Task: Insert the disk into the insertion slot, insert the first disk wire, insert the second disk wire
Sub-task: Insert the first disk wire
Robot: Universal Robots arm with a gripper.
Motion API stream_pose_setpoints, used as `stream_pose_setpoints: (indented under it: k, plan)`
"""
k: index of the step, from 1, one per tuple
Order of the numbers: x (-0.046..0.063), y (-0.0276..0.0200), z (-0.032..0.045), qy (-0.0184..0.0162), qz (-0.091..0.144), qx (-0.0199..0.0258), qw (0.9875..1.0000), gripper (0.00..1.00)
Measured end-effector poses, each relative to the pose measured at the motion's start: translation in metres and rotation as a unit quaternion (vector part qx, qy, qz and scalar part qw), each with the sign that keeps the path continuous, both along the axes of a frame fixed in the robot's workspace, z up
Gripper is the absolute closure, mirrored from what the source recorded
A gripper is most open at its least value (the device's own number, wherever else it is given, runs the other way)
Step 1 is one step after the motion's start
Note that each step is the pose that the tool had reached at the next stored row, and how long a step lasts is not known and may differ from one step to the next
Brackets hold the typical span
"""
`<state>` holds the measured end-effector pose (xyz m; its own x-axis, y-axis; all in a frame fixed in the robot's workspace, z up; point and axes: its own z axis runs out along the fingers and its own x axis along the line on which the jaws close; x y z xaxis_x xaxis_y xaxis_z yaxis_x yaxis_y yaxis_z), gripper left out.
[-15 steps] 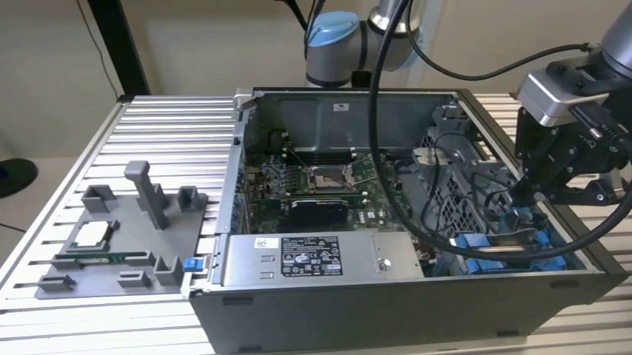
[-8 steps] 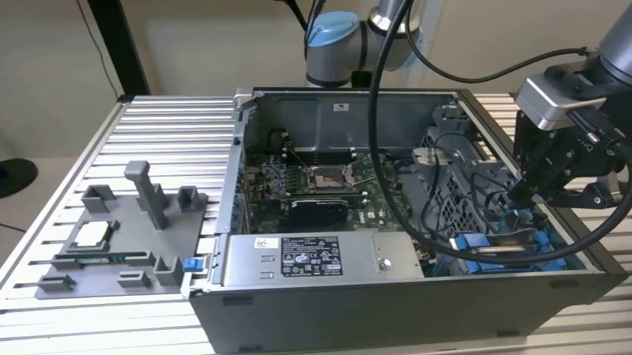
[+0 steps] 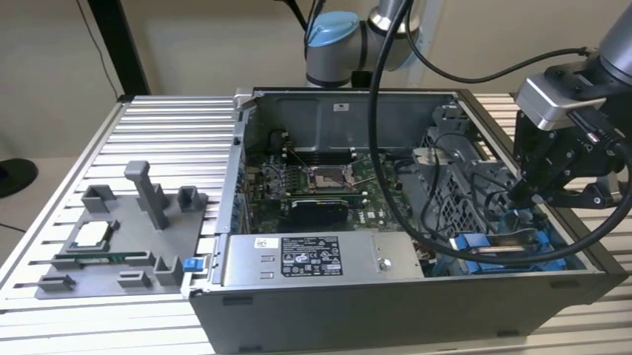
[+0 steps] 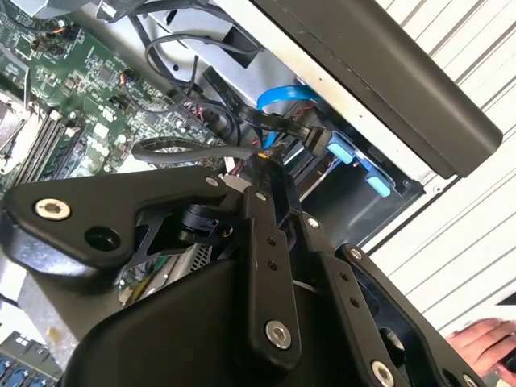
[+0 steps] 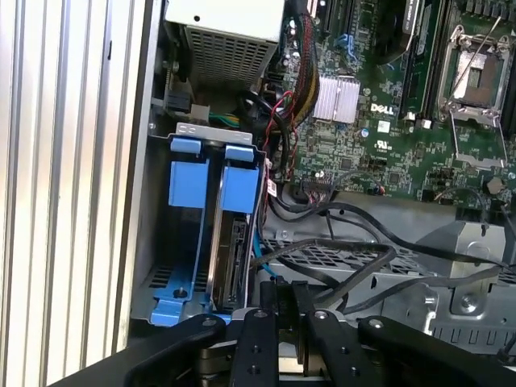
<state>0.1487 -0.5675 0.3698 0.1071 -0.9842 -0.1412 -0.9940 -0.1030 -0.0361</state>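
The disk (image 5: 235, 258) stands on edge in its blue frame inside the insertion slot (image 5: 185, 173), a grey bay with blue rails at the case's front corner on the exterior view's right (image 3: 508, 250). My gripper (image 5: 284, 293) hangs just beside the disk's end, fingers nearly together on the black connector of a disk wire (image 5: 355, 270), whose black cable loops off over the metal cage. In the second wrist view the gripper (image 4: 268, 165) sits by a second black connector (image 4: 306, 137) with a thin blue wire (image 4: 284, 95). The exterior view shows the gripper (image 3: 525, 198) about level with the case's open top.
The open computer case holds a green motherboard (image 3: 316, 185), a grey labelled power-supply box (image 3: 316, 259) and a perforated metal cage (image 5: 322, 256) with loose black cables. A grey fixture tray (image 3: 118, 237) lies at the exterior view's left. A person's hand (image 4: 484, 339) rests outside the case.
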Motion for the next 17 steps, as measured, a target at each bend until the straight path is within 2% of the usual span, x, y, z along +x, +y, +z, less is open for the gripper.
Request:
stream_pose_setpoints:
  k: [3,6,7,12,13,17]
  plan:
    - [0.0,0.0,-0.0003,0.0008,0.0,0.0001,1.0,1.0]
    - [0.0,0.0,-0.0015,0.0081,0.0,0.0001,1.0,1.0]
    - [0.0,0.0,-0.0023,0.0093,0.0,0.0001,1.0,1.0]
    - [0.002,-0.0001,-0.0073,0.0114,0.0,-0.0001,0.9999,1.0]
    - [0.003,-0.0002,-0.0074,0.0151,0.0,-0.0005,0.9999,1.0]
    - [0.012,-0.001,-0.0077,0.0358,0.0,-0.0025,0.9994,1.0]
